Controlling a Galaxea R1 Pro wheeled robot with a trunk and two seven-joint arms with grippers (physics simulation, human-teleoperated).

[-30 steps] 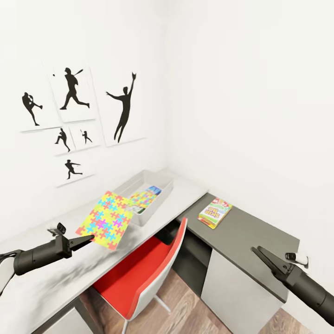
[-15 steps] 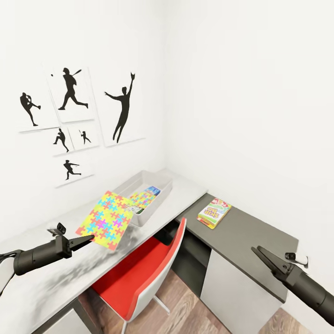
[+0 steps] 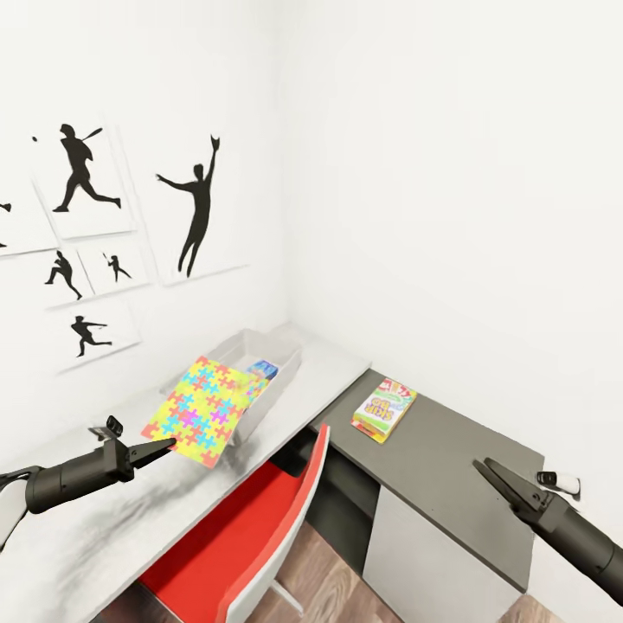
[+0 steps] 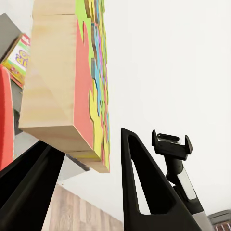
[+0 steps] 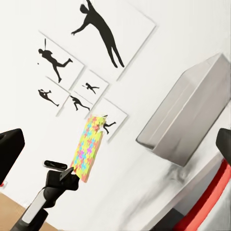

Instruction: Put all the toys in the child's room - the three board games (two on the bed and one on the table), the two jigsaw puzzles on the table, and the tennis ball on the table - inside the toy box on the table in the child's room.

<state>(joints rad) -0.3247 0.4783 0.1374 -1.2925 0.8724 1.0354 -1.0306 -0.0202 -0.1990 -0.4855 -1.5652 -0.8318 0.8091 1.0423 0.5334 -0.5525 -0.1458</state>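
My left gripper (image 3: pixel 166 447) is shut on the near edge of a colourful jigsaw puzzle board (image 3: pixel 204 409), held tilted above the light grey desk, just short of the toy box (image 3: pixel 279 378). The left wrist view shows the puzzle's wooden back (image 4: pixel 55 82) between the black fingers (image 4: pixel 139 187). The grey toy box holds a blue-edged item (image 3: pixel 263 370). A board game (image 3: pixel 383 408) lies flat on the dark grey desk. My right gripper (image 3: pixel 490 472) hangs open over that desk's near edge. In the right wrist view, the puzzle (image 5: pixel 89 148) hangs left of the toy box (image 5: pixel 190 115).
A red chair (image 3: pixel 251 536) is tucked under the light desk (image 3: pixel 95 528), between the two arms. The dark desk (image 3: pixel 450 459) meets the light one in the room's corner. Framed silhouette pictures (image 3: pixel 201 203) hang on the left wall. Wooden floor shows below.
The whole picture has shifted left, so the camera has turned right. Both arms keep their places in the view and the puzzle stays in the left gripper.
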